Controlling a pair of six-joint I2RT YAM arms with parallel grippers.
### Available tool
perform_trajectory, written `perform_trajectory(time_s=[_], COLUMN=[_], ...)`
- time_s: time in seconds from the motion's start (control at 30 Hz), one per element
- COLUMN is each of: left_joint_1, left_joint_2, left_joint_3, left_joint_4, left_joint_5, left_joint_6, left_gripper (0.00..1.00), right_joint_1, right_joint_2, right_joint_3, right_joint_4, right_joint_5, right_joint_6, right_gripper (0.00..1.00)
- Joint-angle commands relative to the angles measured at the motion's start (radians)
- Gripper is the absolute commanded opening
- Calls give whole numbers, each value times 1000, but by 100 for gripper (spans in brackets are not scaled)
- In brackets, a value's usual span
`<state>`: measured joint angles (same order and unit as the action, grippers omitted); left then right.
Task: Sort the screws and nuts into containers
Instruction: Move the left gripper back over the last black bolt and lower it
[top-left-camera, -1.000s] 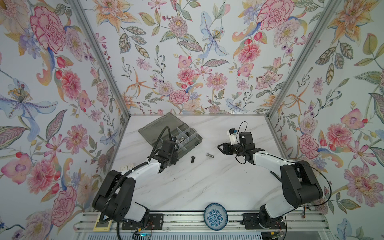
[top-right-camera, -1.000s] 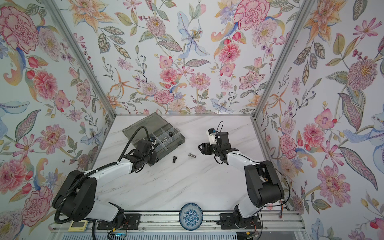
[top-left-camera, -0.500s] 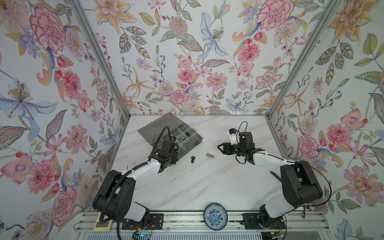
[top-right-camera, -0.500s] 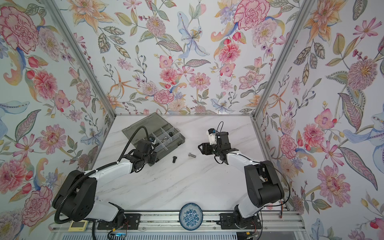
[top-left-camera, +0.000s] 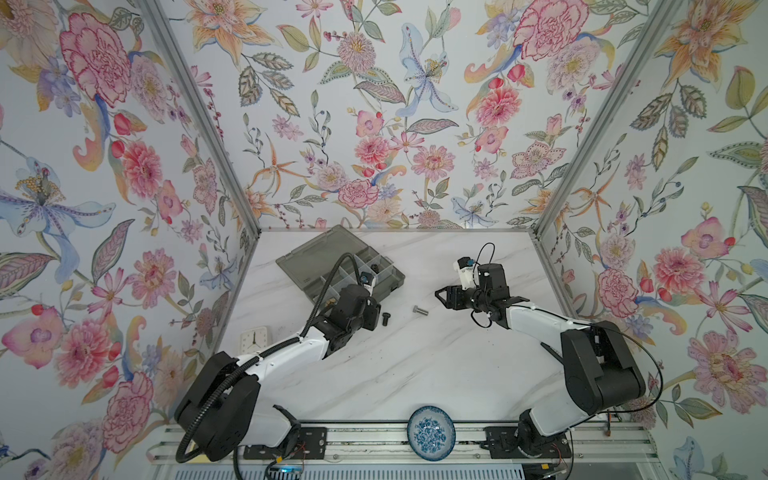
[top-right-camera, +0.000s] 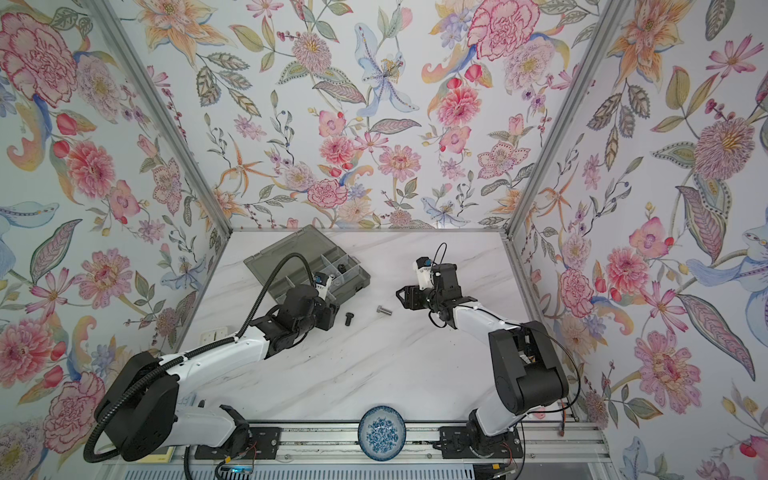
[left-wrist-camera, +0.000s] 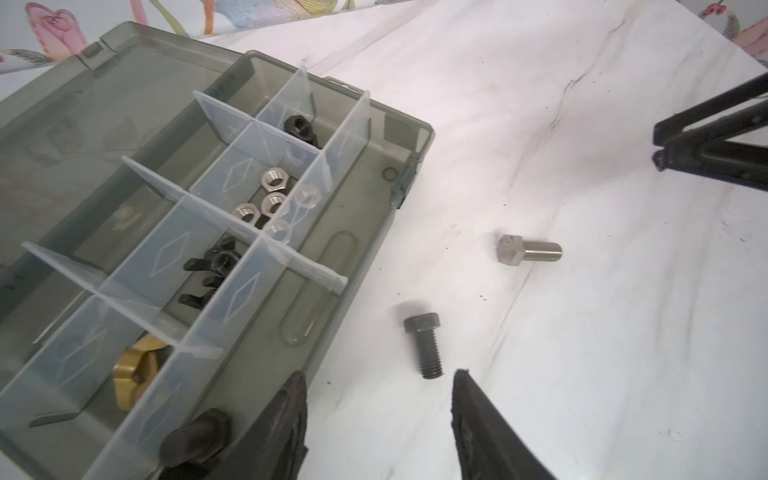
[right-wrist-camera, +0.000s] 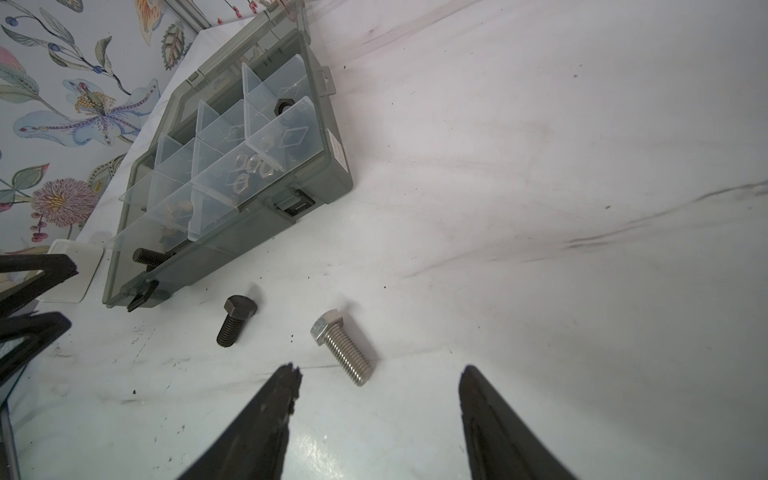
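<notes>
Box: the box sits open at the back left of the table, lid laid flat, so its compartments can be reached from above.
Sorted: silver nuts, black wing nuts, a brass wing nut and a black nut each have their own compartment. A boxed bolt lies in the long front one, which I take to be where bolts go.
Loose: the black bolt and the silver bolt lie on their sides on the table just in front of the box, apart from each other and not yet sorted.
Left fingers: the left fingers are spread and hold nothing. They hang at the box's front edge, one finger just beside the boxed bolt. The black bolt's threaded end lies near the gap.
Right fingers: the right fingers are parted wide and empty, low over the table. The silver bolt's threaded end points into the gap without touching them, as far as I can see. They are holding still, not lined up for a pick.
</notes>
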<state>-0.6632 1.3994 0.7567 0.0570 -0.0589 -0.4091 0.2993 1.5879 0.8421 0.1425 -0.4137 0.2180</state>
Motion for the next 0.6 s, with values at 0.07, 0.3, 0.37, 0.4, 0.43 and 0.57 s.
perform_trajectory(time_s=[0.07,0.3,0.37,0.4,0.43,0.57], left_joint_1=[-35,-57,-63,-67,-69,-73], left_joint_2=[105,258,287,302,312,354], left_joint_3=[-1,46,59,64,68,82], left_joint_4=[89,117,118,118,119,113], left_joint_5=[18,24,23,22,22,16], left_joint_6=[-65,-100,-107,-111,-114,-122], left_gripper=[59,60,60,60,60,58], right_joint_1=[-8,-14,-16,-17,-17,-20], right_joint_2=[-19,-19,-19,-17,-16,-12], right_joint_3=[-9,-12,-12,-15,-15,-15], right_joint_4=[-12,-13,-12,-12,-12,-10], right_joint_5=[-17,-17,-19,-19,-19,-22], right_joint_6=[7,5,6,6,5,6], right_gripper=[65,65,65,66,65,65])
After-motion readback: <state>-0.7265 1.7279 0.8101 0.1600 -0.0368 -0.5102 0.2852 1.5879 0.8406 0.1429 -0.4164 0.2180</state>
